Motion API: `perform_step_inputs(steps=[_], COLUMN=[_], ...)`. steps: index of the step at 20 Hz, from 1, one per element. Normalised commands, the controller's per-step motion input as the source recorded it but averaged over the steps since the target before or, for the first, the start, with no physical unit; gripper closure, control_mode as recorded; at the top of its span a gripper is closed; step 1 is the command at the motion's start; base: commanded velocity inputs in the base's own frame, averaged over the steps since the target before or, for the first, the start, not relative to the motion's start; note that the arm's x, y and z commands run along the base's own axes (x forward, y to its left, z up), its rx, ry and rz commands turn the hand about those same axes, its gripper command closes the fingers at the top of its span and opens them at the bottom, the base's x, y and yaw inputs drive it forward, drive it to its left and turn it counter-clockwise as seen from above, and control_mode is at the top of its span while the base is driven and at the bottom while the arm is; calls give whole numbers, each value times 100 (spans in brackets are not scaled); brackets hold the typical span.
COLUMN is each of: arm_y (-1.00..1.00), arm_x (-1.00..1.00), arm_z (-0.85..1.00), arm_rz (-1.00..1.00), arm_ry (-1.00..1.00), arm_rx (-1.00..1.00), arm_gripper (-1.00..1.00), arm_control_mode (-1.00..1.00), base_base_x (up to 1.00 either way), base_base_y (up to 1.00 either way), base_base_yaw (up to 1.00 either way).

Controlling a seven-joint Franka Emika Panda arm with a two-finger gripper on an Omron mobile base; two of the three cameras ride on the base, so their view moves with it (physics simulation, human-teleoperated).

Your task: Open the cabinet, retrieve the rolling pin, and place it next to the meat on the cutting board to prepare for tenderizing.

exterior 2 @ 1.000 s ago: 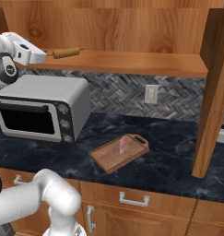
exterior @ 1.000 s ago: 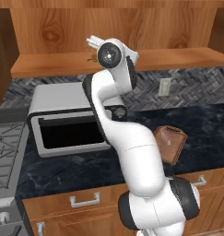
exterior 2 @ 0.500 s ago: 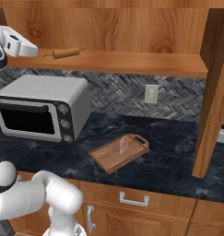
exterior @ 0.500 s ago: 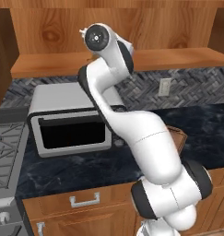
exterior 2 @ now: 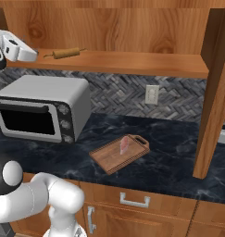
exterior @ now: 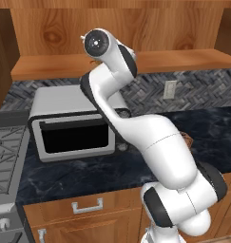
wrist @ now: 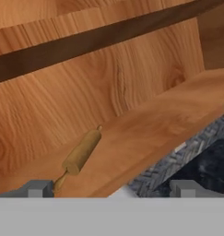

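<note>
The cabinet [exterior 2: 123, 28] stands open, its wooden shelf [exterior 2: 132, 62] bare but for the rolling pin [exterior 2: 63, 53], a slim tan cylinder lying near the shelf's left end. My gripper [exterior 2: 30, 54] hovers at shelf height just left of the pin, open and holding nothing. In the hand view the rolling pin [wrist: 81, 151] lies ahead, nearer the left fingertip [wrist: 39, 188], untouched. Down on the counter the cutting board [exterior 2: 118, 153] carries the pinkish meat [exterior 2: 125, 145] on its far half.
A silver toaster oven [exterior 2: 40, 113] sits on the dark counter below the shelf's left part. The open right cabinet door [exterior 2: 215, 92] hangs edge-on over the counter's right side. A wall outlet [exterior 2: 152, 94] is behind the board. A stove [exterior: 3, 156] lies at the far left.
The arm has reared up taller and the hand has drawn a little back to the left of the rolling pin. The pin, board and meat have not moved.
</note>
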Motion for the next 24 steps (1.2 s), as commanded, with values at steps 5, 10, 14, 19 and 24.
perform_step_inputs(steps=[5, 10, 14, 19, 24], arm_y=[-5, -4, 0, 0, 0], arm_x=[9, 30, 32, 24, 6], arm_z=[-25, 12, 11, 2, 0], arm_rz=[2, 3, 2, 2, 0], arm_ry=[0, 6, 16, 14, 6], arm_rx=[12, 23, 16, 10, 0], arm_gripper=[-100, -100, -100, -100, -100], arm_control_mode=[-100, -100, -100, -100, -100], base_base_x=[0, 0, 0, 0, 0], base_base_y=[0, 0, 0, 0, 0], base_base_yaw=[0, 0, 0, 0, 0])
